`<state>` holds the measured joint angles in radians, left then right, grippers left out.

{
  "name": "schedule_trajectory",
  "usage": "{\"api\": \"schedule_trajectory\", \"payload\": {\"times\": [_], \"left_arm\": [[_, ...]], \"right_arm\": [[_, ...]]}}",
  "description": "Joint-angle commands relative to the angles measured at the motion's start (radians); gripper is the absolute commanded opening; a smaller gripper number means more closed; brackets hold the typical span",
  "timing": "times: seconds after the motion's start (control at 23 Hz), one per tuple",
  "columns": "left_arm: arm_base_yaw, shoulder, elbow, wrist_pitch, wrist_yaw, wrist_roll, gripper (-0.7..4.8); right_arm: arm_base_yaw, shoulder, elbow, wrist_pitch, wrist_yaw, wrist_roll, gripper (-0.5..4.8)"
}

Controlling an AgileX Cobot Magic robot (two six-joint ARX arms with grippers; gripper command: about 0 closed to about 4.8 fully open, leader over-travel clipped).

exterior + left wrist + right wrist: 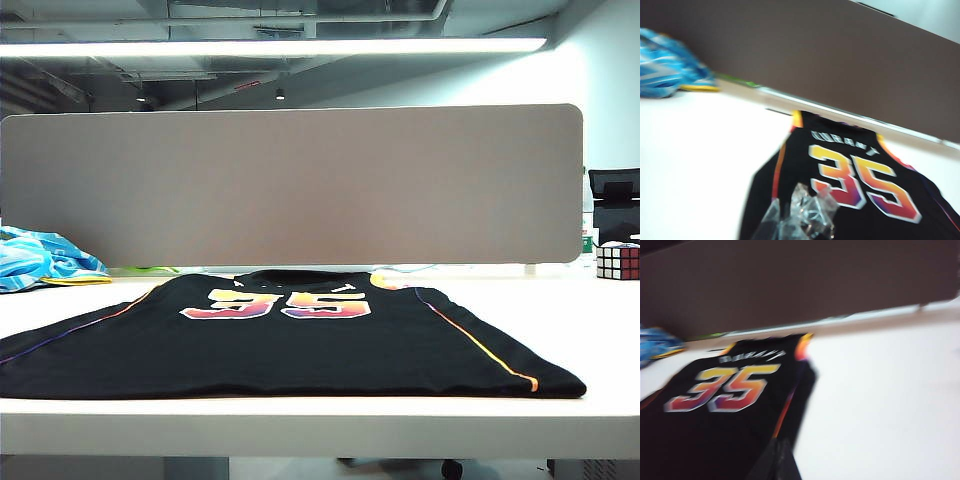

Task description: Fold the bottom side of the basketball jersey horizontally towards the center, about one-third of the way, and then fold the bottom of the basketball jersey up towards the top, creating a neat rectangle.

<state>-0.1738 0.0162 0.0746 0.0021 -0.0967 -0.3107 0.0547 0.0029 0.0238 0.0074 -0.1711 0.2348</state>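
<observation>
Jaws closed on both sides, gripping nothing: the left gripper point(800, 220) hovers above the near part of the basketball jersey point(290, 335), the right gripper point(777, 462) over its right edge. Spread flat on the white surface point(600, 330), the jersey shows its 35 face-up, collar toward the gray partition point(290, 185).

Little of the robot is seen. In the left wrist view, the left gripper point(800, 217) is shown only as fingers point(810, 210) wrapped in clear, crinkled, glossy film. In the right wrist view, the right gripper point(777, 462) is shown as a dark, narrow, blurred tip; its surface cannot be made out. No arm is seen in the exterior view.
</observation>
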Motion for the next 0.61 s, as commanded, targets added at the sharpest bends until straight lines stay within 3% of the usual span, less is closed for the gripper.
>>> {"api": "schedule_trajectory", "payload": {"times": [0.04,0.3,0.52,0.61], "left_arm": [[0.003,0.099,0.139,-0.188,-0.090,-0.025,-0.05],[0.003,0.454,0.341,-0.205,-0.013,0.080,-0.06],[0.003,0.753,0.497,-0.325,0.095,0.129,-0.06],[0.005,0.881,0.542,-0.380,0.144,0.160,-0.06]], "right_arm": [[-0.001,0.036,0.105,-0.109,0.050,0.046,-0.04],[-0.001,0.294,0.314,-0.234,0.077,0.046,-0.04],[-0.001,0.586,0.476,-0.380,-0.005,0.029,-0.04],[-0.002,0.756,0.556,-0.441,-0.082,-0.006,-0.04]]}}
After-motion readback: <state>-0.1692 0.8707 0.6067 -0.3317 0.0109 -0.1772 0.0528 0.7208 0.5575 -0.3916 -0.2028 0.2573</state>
